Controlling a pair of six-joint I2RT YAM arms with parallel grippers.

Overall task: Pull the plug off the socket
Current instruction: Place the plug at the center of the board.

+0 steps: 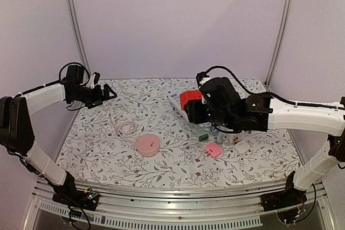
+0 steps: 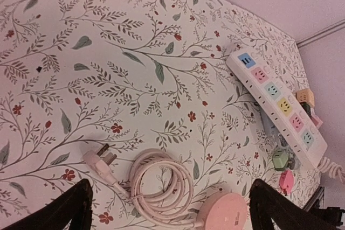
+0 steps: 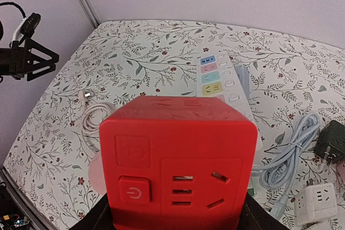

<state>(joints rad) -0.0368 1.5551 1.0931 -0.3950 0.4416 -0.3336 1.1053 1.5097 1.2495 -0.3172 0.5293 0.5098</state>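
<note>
From above, the right gripper (image 1: 195, 110) was clamped on the red cube plug (image 1: 191, 98), held up over the far end of the power strip (image 1: 176, 100). The left gripper (image 1: 105, 94) hung well off to the far left with its jaws apart and nothing in them. Whether the cube cleared the strip could not be told from this view, since the wrist covered the gap.

In the left wrist view, the two fingers (image 2: 67, 208) stood wide open and empty. A white cable coil (image 2: 161, 187) lay on the table between them. Far beyond the right finger, all the strip's coloured sockets showed bare, so I judged the plug to be out already, with passing it to the left gripper next.

In the right wrist view, the cube filled the space between the fingers (image 3: 94, 220), which showed only as dark edges at its lower corners. The strip ran away behind it. The cube's prongs and the strip's nearest end were hidden.
</note>
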